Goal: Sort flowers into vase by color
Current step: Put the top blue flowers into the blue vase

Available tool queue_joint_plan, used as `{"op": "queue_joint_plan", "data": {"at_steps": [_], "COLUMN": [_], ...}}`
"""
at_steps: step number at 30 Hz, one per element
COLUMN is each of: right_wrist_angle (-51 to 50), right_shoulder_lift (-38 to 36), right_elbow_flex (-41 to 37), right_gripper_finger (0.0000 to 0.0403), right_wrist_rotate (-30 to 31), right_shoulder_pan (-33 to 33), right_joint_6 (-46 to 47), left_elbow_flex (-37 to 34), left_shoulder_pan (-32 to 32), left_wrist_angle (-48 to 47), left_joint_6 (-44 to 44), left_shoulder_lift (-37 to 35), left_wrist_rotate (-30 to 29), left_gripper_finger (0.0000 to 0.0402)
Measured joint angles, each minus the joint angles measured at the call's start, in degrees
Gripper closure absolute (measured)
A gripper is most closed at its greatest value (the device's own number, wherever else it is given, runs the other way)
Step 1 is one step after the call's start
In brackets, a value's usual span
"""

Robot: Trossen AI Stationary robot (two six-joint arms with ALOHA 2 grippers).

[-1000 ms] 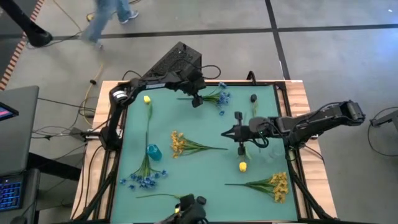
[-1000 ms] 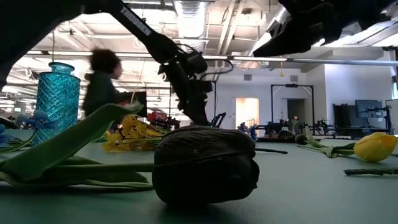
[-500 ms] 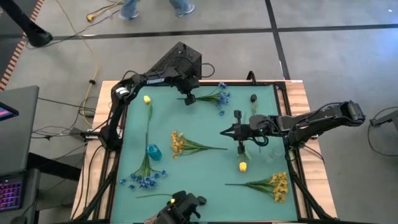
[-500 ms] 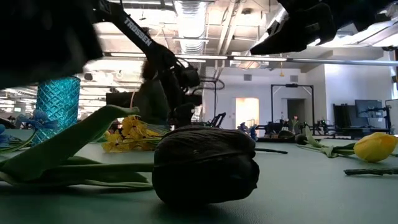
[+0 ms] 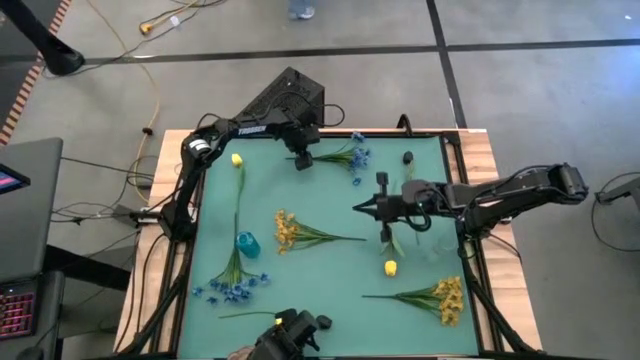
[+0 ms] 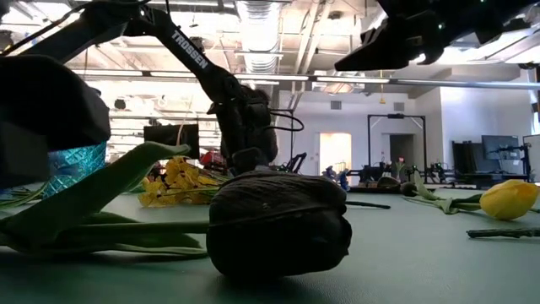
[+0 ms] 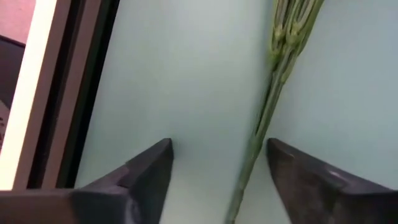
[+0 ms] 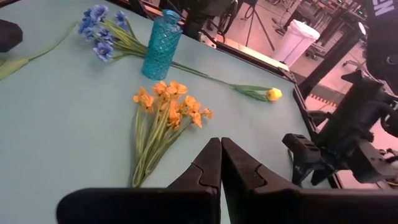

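Observation:
A blue sprig (image 5: 350,157) lies near the table's far edge. My left gripper (image 5: 303,158) points down over its stem end, open. In the left wrist view the green stem (image 7: 264,118) runs between the two fingers (image 7: 149,171), closer to one of them, with a gap on both sides. My right gripper (image 5: 360,208) hovers shut above the middle right of the table, holding nothing. The teal vase (image 5: 246,243) stands upright at the left, with a yellow-orange cluster (image 5: 290,232) lying beside it.
More flowers lie flat on the mat: a second blue sprig (image 5: 232,285), another yellow-orange cluster (image 5: 440,297), yellow buds (image 5: 237,159) (image 5: 390,267) and dark buds (image 5: 407,157) (image 6: 278,224). A black box (image 5: 285,95) stands past the far edge.
My left gripper has sunk toward the table and shifted a little left along the blue sprig's stem, tipping more steeply downward. A person beyond the far edge has walked almost out of view. The flowers lie where they were.

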Motion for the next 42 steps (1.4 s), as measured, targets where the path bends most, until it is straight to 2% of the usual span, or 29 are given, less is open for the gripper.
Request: {"op": "queue_joint_plan", "data": {"at_steps": [6, 9, 17, 23, 26, 31, 35, 42], "right_wrist_angle": [-0.12, -0.17, -0.20, -0.20, -0.25, -0.64, -0.88, -0.32], "right_shoulder_lift": [0.00, 0.00, 0.00, 0.00, 0.00, 0.00, 0.00, 0.02], "right_elbow_flex": [0.00, 0.00, 0.00, 0.00, 0.00, 0.00, 0.00, 0.00], "right_gripper_finger": [0.0369, 0.0369, 0.0369, 0.0369, 0.0369, 0.0369, 0.0369, 0.0369], "right_wrist_rotate": [0.01, 0.01, 0.07, 0.08, 0.27, 0.19, 0.20, 0.23], "right_shoulder_pan": [-0.67, -0.67, 0.01, 0.05, 0.27, 0.99, 2.03, 3.77], "right_joint_6": [0.27, 0.41, 1.43, 4.86, 6.88, 9.40, 9.65, 11.02], "left_elbow_flex": [-0.09, -0.30, -0.53, -0.52, -1.50, -6.79, -16.17, -38.14], "left_shoulder_pan": [0.00, 0.00, -0.44, -2.89, -4.83, -9.24, -13.52, -21.53], "left_wrist_angle": [-0.85, -1.59, -6.04, -6.96, -5.63, -1.66, 8.27, 34.80], "left_joint_6": [-1.15, -2.41, -4.60, -3.52, -3.12, -3.97, -6.60, -21.49], "left_shoulder_lift": [-0.19, -1.05, -8.81, -16.80, -21.83, -31.52, -41.68, -61.01], "left_wrist_rotate": [0.61, 3.36, 21.64, 30.29, 32.73, 33.10, 32.92, 17.89], "left_gripper_finger": [0.0326, 0.0387, 0.0399, 0.0400, 0.0401, 0.0401, 0.0401, 0.0401]}}
